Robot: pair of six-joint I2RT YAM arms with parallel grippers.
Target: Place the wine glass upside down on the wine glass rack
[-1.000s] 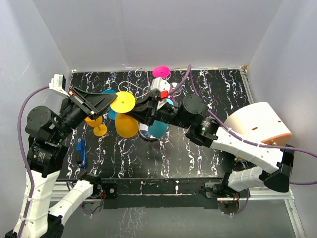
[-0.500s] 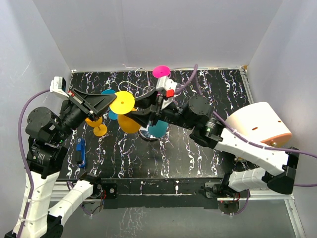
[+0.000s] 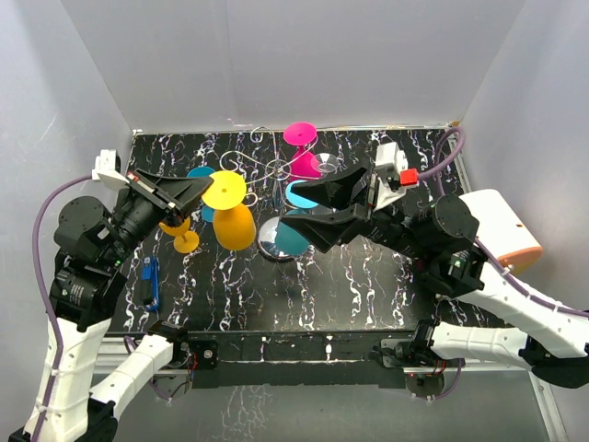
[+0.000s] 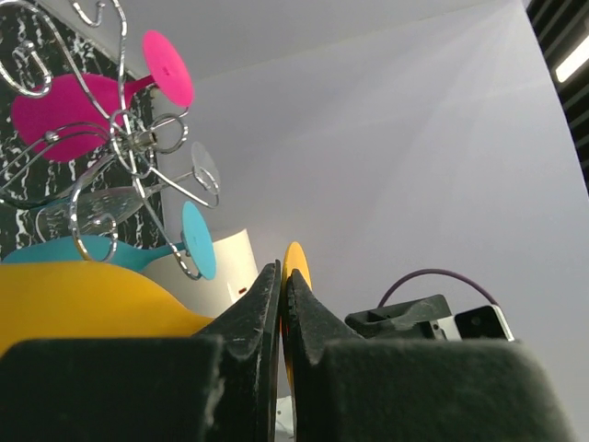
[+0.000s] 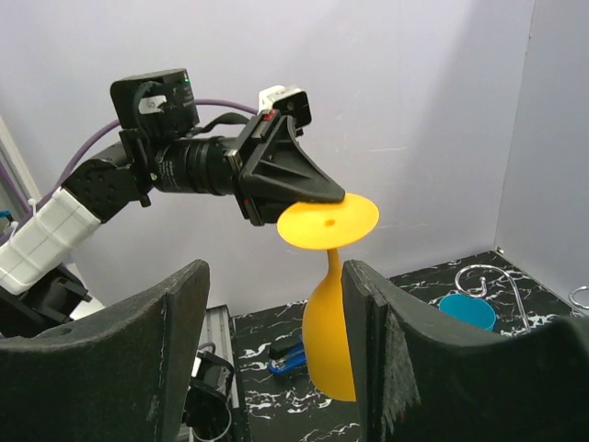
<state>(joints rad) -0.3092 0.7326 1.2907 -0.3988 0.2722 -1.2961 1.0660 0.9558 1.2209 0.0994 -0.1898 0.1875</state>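
Observation:
The yellow wine glass (image 3: 235, 228) hangs upside down, foot up, just left of the wine glass rack (image 3: 274, 169). My left gripper (image 3: 206, 185) is shut on the rim of the foot (image 5: 329, 221); in the left wrist view the yellow disc (image 4: 295, 262) shows pinched between the closed fingers of the left gripper (image 4: 282, 273). My right gripper (image 3: 302, 206) stands open to the right of the glass, over the rack's chrome base (image 3: 267, 241). In its own view the right gripper (image 5: 276, 272) holds nothing, and the yellow bowl (image 5: 331, 331) hangs beyond its fingers.
The rack carries a pink glass (image 3: 301, 136), a teal glass and a clear one. A second orange glass (image 3: 180, 232) and a teal one (image 3: 201, 172) sit under the left arm. A blue tool (image 3: 152, 283) lies at the table's left. White walls close in the sides.
My right gripper has opened, let go of the yellow glass and drawn back to the right. The left gripper has closed on the foot and stays there.

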